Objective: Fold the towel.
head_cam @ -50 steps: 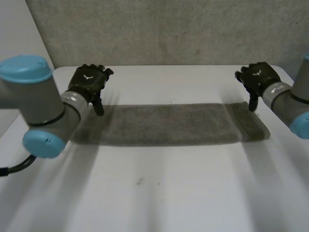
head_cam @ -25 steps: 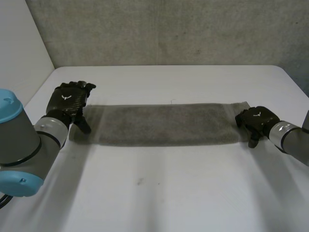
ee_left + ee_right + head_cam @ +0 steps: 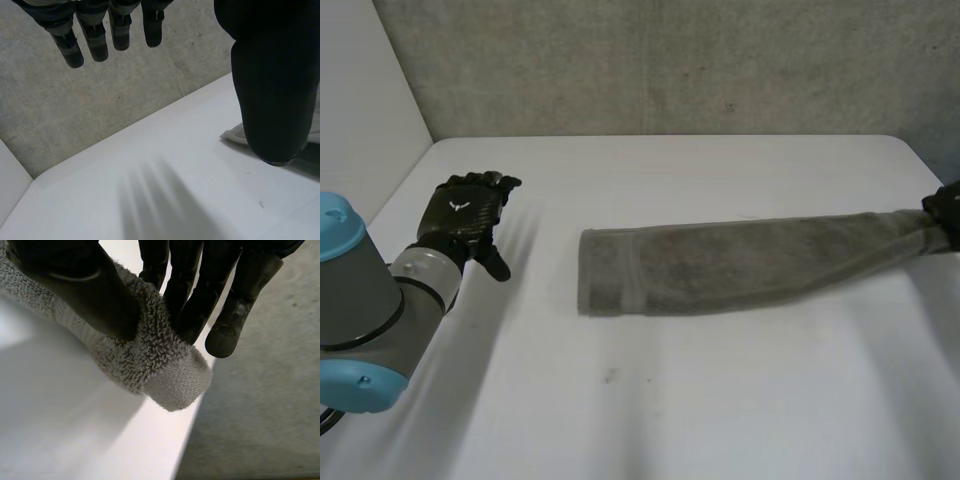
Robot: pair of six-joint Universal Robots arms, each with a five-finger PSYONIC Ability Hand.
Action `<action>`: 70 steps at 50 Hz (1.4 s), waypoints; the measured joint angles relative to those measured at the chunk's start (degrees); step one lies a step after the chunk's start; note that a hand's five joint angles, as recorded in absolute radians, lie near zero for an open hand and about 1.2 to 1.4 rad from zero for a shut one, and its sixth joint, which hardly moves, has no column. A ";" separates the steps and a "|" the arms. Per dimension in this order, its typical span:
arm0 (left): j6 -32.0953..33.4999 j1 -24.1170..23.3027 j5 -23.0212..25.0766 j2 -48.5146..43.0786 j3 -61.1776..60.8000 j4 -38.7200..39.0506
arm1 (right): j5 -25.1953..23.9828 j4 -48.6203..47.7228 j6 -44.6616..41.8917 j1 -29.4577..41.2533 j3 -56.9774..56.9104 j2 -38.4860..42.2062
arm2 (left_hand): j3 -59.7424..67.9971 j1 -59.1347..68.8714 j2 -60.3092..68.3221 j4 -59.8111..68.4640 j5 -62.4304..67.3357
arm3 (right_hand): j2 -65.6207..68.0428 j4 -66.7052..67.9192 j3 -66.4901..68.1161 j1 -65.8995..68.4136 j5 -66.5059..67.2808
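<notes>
Pinching towel [image 3: 740,265] end with thumb and fingers [image 3: 185,290], right hand [image 3: 90,285]; left hand [image 3: 465,215] relaxed open, apart from towel.

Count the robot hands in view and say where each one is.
2. The left hand is open over the table, clear of the towel's left end. The right hand pinches the towel's other end at the table's right side.

No readable text or numbers anywhere. Only mark is a small white emblem [image 3: 457,206] on the back of the left hand [image 3: 470,218], no letters.
</notes>
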 measured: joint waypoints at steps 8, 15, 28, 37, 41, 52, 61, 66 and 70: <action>-0.05 0.48 -0.05 0.64 -0.41 -0.01 | 1.29 3.19 -0.12 7.90 -7.74 -1.38 | 0.00 0.00 0.00 0.00 0.00 | 0.00 0.00 0.32 0.41 0.11; -0.20 1.02 -0.12 1.43 -0.82 0.04 | 3.53 3.03 1.61 33.72 -15.84 2.50 | 0.00 0.00 0.00 0.00 0.00 | 0.00 0.00 0.72 0.43 0.21; -0.18 1.52 -0.05 1.74 -1.73 0.27 | 3.73 -0.13 -0.46 54.68 -8.89 10.35 | 0.00 0.02 0.00 0.00 0.00 | -6.29 -7.25 -5.95 -6.02 -7.18; -0.18 1.60 -0.03 1.73 -1.63 0.85 | 4.43 -7.45 1.92 52.17 -0.40 3.01 | 0.00 0.02 0.00 0.00 0.00 | -60.34 -62.01 -61.15 -60.85 -63.18; -0.17 1.60 -0.03 1.73 -1.61 1.25 | 4.47 -10.68 6.17 49.43 4.51 -2.35 | 0.00 0.02 0.00 0.00 -0.02 | -60.38 -62.04 -61.55 -61.75 -63.18; -0.17 1.17 -0.04 1.71 -1.66 1.47 | 3.46 -13.50 23.99 37.99 17.83 -14.53 | 0.00 0.02 0.00 0.00 0.00 | -60.38 -62.04 -61.55 -61.94 -63.18; -0.17 0.59 -0.04 1.70 -1.75 1.47 | 0.69 -12.64 24.89 28.18 22.98 -11.76 | 0.00 0.02 0.00 -0.01 0.00 | -53.46 -54.65 -53.24 -53.22 -54.09; -0.17 0.44 -0.07 1.66 -1.78 1.45 | -0.70 -12.57 23.19 25.47 23.36 -9.00 | 0.00 0.02 0.00 -0.01 0.00 | -32.91 -35.32 -33.07 -33.07 -34.66; -0.17 0.02 -0.10 1.62 -1.83 1.43 | -1.76 -12.61 22.25 24.12 22.95 -6.65 | 0.00 0.02 0.00 -0.01 -0.01 | -19.03 -20.90 -19.37 -18.91 -21.00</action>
